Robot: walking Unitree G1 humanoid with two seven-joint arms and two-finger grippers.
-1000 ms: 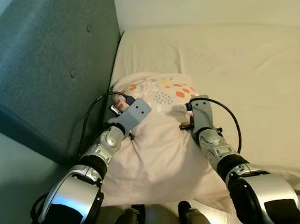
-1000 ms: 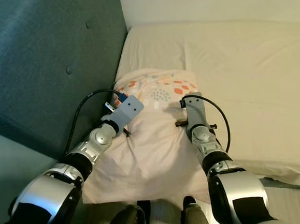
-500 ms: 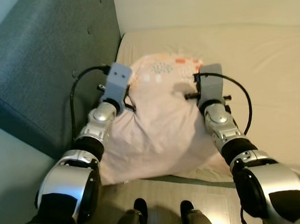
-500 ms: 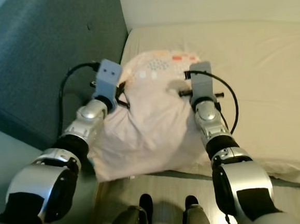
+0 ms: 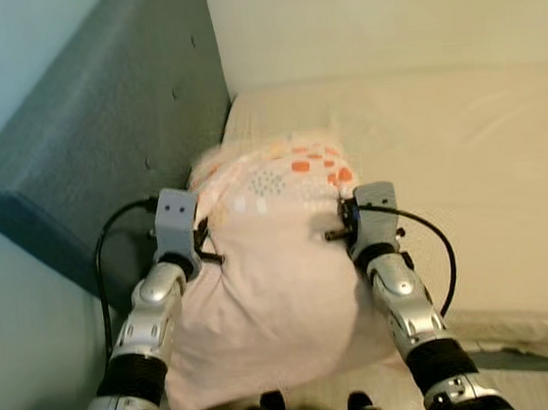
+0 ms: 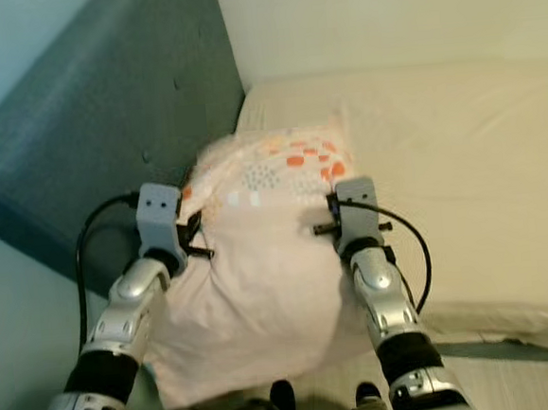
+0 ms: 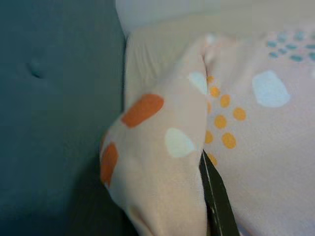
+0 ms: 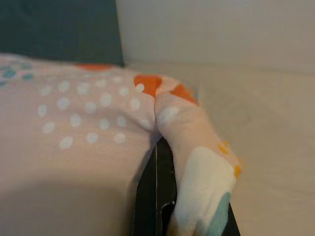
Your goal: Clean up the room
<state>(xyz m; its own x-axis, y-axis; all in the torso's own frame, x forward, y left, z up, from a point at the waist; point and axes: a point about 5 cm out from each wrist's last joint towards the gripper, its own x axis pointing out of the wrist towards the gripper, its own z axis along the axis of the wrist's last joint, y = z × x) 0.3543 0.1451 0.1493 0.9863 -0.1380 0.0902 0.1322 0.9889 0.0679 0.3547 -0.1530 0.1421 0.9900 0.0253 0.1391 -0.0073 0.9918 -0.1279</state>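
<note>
Both grippers pinch the pink patterned pillow [image 5: 278, 252]: the left gripper [image 7: 209, 189] holds a fold of cover at the side nearest the grey headboard [image 5: 108, 151], and the right gripper [image 8: 160, 191] clamps a fold on the opposite side, keeping the pillow raised over the bed [image 5: 460, 152] near its head corner. Each grip seems to catch cloth only, so the heavy filling could pull the cover free. Uneven arm travel could also twist the pillow or drag it against the headboard.
</note>
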